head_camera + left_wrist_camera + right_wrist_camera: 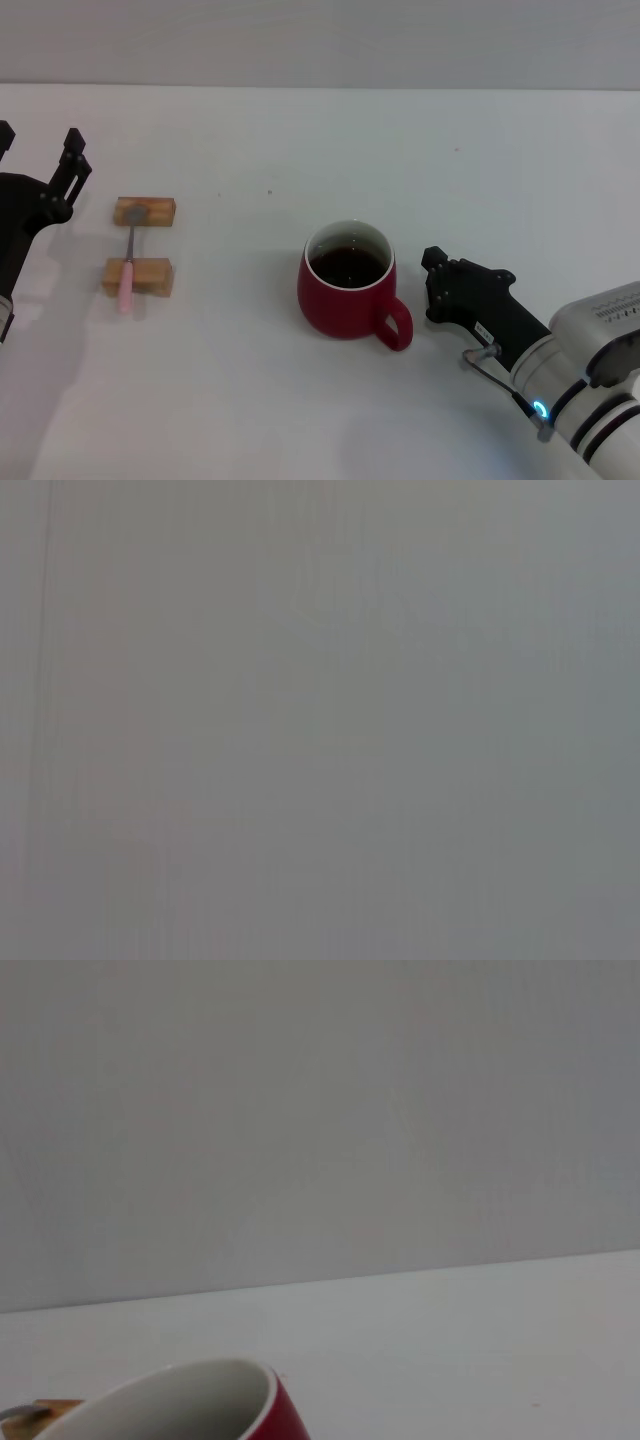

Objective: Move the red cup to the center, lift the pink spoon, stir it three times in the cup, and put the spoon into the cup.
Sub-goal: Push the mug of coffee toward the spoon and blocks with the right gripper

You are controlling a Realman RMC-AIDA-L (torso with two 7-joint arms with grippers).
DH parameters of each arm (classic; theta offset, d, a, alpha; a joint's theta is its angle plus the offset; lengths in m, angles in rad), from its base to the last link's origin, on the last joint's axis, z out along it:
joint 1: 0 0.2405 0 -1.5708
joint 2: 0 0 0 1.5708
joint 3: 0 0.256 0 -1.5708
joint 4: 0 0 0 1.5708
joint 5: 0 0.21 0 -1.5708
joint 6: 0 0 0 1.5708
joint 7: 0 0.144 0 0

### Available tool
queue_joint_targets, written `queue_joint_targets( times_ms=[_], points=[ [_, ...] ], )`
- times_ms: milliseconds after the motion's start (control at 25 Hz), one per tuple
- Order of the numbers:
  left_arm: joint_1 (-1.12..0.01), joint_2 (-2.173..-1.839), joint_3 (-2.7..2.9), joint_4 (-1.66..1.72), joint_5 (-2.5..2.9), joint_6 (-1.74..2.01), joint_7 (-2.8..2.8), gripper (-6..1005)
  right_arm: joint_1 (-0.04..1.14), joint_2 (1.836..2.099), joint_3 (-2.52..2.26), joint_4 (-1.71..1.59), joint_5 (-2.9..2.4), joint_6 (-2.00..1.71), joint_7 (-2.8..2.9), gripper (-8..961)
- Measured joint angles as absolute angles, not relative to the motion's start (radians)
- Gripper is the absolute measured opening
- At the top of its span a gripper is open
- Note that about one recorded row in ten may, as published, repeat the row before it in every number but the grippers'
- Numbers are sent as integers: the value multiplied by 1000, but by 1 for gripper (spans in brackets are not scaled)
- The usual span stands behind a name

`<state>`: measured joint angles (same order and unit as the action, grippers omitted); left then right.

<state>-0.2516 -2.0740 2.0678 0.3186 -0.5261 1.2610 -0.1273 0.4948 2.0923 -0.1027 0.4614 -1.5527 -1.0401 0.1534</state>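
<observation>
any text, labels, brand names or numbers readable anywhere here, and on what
None can be read.
red cup: plain, no print or logo.
pink spoon and the two wooden blocks it lies across: no markings.
right arm: a grey ribbed patch near the wrist, no legible letters.
left gripper and right gripper: plain black, no labels.
Left wrist view: only blank grey.

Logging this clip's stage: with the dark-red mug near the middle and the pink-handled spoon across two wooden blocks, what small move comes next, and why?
Probably the left gripper should move over and down to the pink-handled spoon. The dark-red ceramic mug already stands upright near the table's centre, free of the right gripper beside its handle. The spoon lies untouched across the two wooden blocks, on the left arm's side.
</observation>
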Motion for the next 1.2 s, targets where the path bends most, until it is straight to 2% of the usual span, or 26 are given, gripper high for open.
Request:
queue_joint_targets(
  times_ms=[1200],
  points=[
    [-248, -2076, 2073, 318, -526, 1261, -127, 782, 470, 2091, -113, 452, -1574, -1135, 130, -2]
  ],
)
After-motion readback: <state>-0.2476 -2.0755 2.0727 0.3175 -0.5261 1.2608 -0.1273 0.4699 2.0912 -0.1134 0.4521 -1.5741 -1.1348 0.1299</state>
